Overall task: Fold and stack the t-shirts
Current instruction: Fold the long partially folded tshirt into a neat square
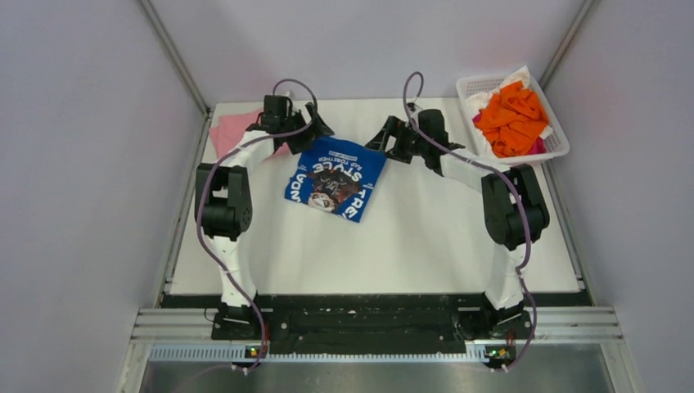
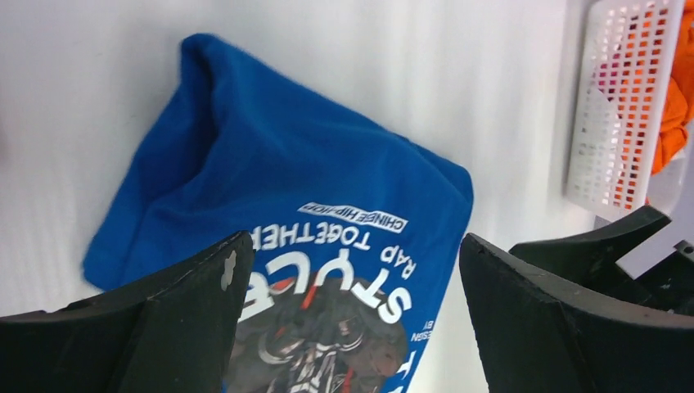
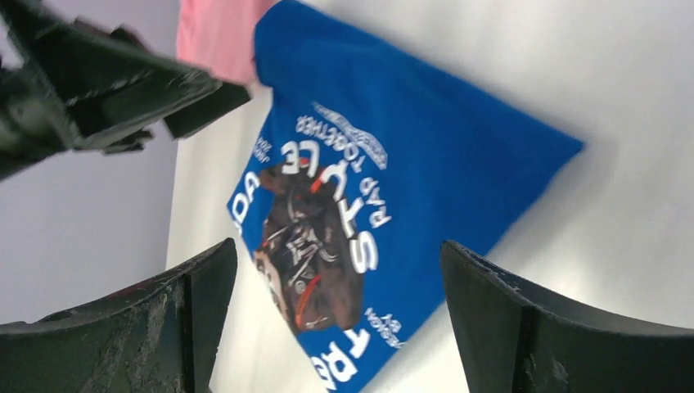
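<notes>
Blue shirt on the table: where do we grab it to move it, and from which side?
Likely the two far corners of the blue shirt, one per hand, from above at the far edge. It lies flat, folded and tilted, so only edges give a pinch, and that edge is nearest the open left hand and right hand. Catch all layers.

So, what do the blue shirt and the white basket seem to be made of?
The blue shirt looks like soft matte cloth, possibly cotton knit: it lies in rounded folds and creases, and its white lettering looks printed on. The basket looks like stiff white plastic with a smooth finish: its wall is a regular lattice of small holes.
</notes>
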Robot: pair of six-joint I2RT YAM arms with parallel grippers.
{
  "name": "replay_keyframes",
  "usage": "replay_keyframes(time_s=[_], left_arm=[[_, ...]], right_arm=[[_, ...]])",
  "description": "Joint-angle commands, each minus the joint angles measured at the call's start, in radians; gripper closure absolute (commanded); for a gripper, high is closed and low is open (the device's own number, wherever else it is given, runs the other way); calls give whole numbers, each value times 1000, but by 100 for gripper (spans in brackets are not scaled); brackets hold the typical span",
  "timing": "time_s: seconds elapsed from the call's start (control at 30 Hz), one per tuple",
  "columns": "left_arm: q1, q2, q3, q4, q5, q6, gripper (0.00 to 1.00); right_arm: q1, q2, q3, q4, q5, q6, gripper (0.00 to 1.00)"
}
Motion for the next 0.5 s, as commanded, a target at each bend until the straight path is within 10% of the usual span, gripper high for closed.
replay_keyframes(time_s=[0.0,0.27,0.47], left_arm=[[-11,101,151,51,65,5,1],[-8,405,485,-139,-62,6,1],[-5,409,428,-213,-104,-21,1]], right_arm=[[58,7,20,28,-21,-21,7],[92,201,187,-14,-47,-41,1],[98,319,293,-192,25,-156,1]])
